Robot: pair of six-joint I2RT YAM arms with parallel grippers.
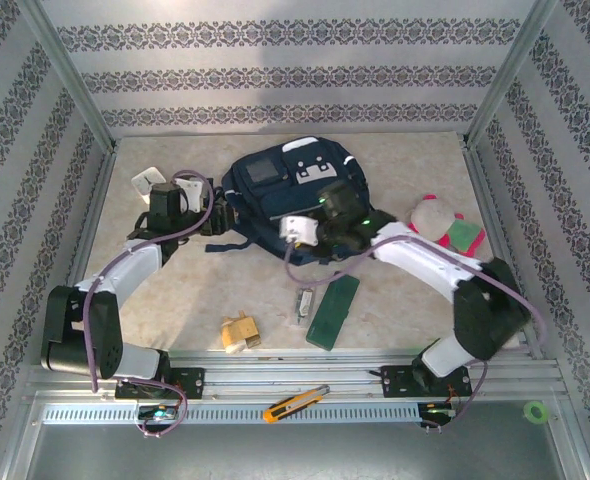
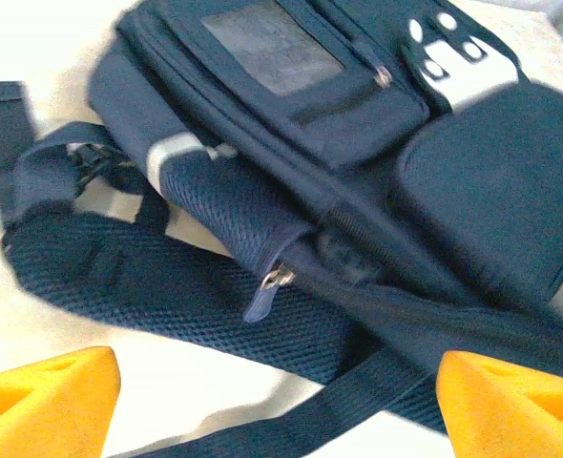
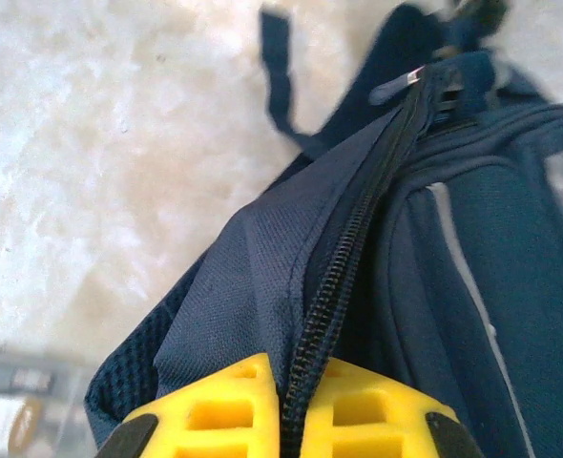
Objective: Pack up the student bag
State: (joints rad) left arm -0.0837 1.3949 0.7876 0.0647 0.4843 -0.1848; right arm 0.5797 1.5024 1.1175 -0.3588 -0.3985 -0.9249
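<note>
- Far left of table (image 1: 190, 295): small white item (image 1: 147, 182), just beside the L wrist.
- left gripper (image 1: 219, 217) sits at the left edge of the student bag (image 1: 275, 195). L wrist view (image 2: 277, 420): yellow fingers (image 2: 43, 401) wide apart, nothing held betw. them.
- Bag lies flat, centre-far on table, grey-white patch twd far side. L wrist view: bag (image 2: 358, 191) is just beyond the open fingers, with mesh strap (image 2: 167, 277) and zip pull (image 2: 267, 291) nearest them. Can't tell if they touch.
- Near side of bag: tan block (image 1: 240, 333), dk green case (image 1: 334, 311), both apart from it.
- right gripper (image 1: 310, 235) is on the bag's near-right edge. R wrist view (image 3: 283, 410): fingers (image 3: 215, 415) together, clamped on bag (image 3: 253, 286) fabric along the zip; fabric tents up to them.
- Right: pink/white/green soft item (image 1: 443, 222), apart from bag.
</note>
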